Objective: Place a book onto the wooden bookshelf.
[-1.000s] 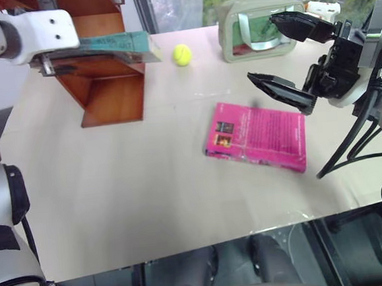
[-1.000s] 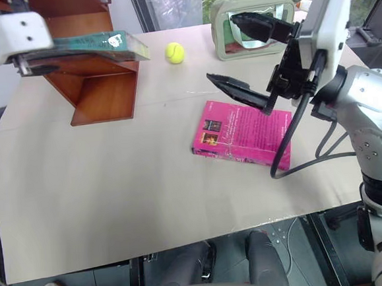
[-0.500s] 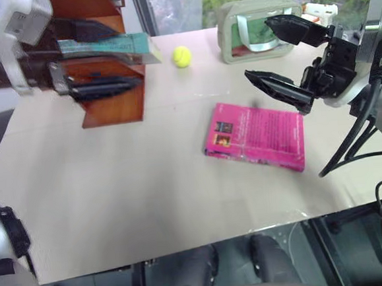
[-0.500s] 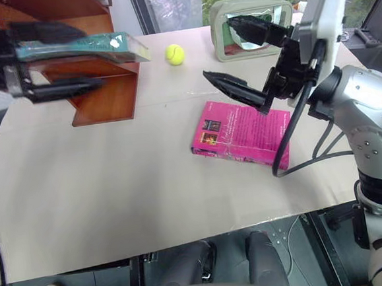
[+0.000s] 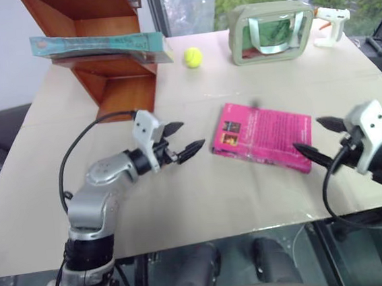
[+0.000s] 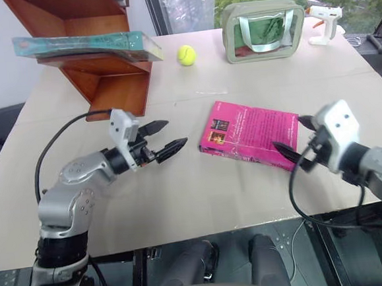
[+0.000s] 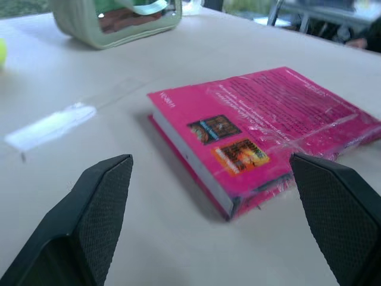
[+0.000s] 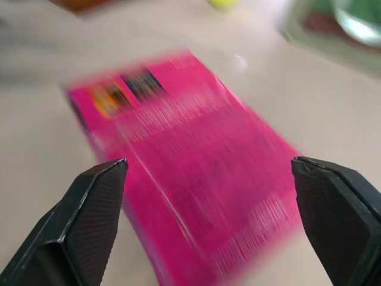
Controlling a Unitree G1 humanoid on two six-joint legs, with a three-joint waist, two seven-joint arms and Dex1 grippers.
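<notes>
The teal-green book lies flat on a board of the reddish-brown wooden bookshelf at the table's far left, with no gripper on it. My left gripper hovers low over the table in front of the shelf, open and empty, pointing right toward a pink book. My right gripper is open and empty at the pink book's right end. The pink book also lies between the open left fingers in the left wrist view, and it shows between the right fingers.
A yellow tennis ball sits behind the pink book. A green pouch with a clear window stands at the back, with a white glue gun beside it. The table's front edge runs close below both grippers.
The left gripper moved off the teal book, left it on the shelf, and dropped down and right to table height. The right gripper sank and moved to the pink book's right end. The camera shifted.
</notes>
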